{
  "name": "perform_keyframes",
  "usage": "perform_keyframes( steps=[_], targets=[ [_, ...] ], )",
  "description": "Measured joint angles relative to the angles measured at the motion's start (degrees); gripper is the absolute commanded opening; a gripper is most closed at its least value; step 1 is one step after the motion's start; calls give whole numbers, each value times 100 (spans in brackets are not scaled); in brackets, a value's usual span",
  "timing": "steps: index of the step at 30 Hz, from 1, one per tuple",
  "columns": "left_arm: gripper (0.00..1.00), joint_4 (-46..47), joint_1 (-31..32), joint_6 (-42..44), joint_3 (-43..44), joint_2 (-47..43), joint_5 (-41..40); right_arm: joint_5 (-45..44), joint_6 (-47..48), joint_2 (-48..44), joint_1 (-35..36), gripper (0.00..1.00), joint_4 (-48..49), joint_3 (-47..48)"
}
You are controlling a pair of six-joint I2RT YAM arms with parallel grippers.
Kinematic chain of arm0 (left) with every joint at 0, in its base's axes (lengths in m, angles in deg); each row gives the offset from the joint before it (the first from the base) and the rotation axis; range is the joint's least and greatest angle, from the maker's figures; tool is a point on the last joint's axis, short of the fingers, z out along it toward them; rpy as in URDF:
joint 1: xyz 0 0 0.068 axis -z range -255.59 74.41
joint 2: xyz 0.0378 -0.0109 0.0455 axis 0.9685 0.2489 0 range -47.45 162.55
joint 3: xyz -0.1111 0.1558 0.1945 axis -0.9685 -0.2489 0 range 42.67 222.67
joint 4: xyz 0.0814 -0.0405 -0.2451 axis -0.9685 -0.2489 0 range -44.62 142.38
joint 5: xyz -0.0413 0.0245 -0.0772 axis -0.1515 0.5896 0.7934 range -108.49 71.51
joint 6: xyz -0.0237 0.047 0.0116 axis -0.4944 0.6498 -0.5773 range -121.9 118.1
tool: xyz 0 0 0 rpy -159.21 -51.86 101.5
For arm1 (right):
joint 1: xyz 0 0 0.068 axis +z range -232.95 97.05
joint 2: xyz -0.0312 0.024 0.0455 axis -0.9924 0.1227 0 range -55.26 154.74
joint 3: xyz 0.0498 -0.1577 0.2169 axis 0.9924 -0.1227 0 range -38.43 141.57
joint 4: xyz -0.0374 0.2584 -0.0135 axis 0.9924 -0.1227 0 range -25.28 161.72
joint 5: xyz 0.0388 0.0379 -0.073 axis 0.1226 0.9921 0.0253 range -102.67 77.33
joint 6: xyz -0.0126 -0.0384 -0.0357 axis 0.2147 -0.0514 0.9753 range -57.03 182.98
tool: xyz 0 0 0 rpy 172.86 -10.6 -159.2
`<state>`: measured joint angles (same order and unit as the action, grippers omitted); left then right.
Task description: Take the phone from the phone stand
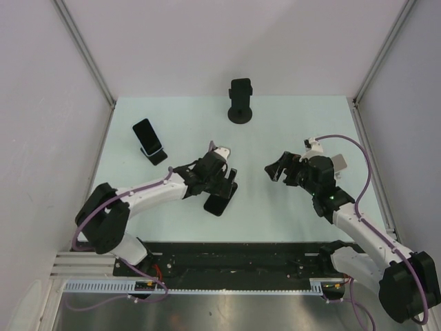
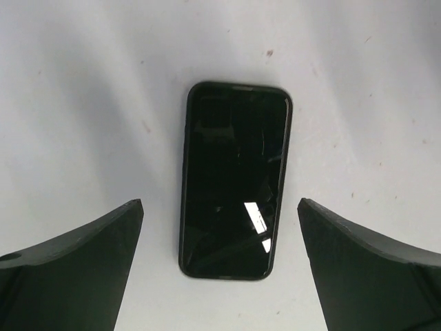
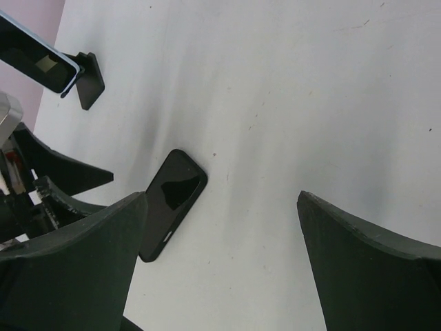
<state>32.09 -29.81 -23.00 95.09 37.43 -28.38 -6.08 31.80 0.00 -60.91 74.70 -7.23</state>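
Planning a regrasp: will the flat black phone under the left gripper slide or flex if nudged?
The phone looks rigid, so flexing seems unlikely. Glossy face on a smooth table: it probably slides easily. Lying flat, it likely offers little edge to pinch.

We see a glossy black phone (image 2: 234, 181) on a pale mint table (image 1: 289, 131), a blue-edged phone (image 1: 147, 135) on a black stand (image 1: 158, 156), a second black stand (image 1: 240, 102), and white arms (image 1: 148, 194).

A pale green worktop (image 1: 296, 124) lies between white walls (image 1: 207, 41). At its left, a blue-edged phone (image 1: 146, 134) leans on a small black prop (image 1: 158, 156).
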Motion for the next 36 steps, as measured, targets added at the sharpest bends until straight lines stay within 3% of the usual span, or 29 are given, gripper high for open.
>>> perform_keyframes(
  steps=[12, 22, 29, 33, 36],
  targets=[
    [100, -44, 114, 579, 918, 1508, 101, -136, 151, -249, -15, 96, -273, 0],
    [99, -94, 114, 726, 1154, 1963, 188, -133, 212, -260, -61, 96, -498, 0],
    [80, -92, 118, 590, 1145, 1969, 114, -125, 254, -260, -90, 96, -531, 0],
    [60, 76, 125, 385, 968, 1858, 35, -125, 267, -260, -94, 96, -535, 0],
    [54, 188, 87, 111, 684, 1655, -98, -125, 278, -260, -105, 96, -544, 0]
  ],
)
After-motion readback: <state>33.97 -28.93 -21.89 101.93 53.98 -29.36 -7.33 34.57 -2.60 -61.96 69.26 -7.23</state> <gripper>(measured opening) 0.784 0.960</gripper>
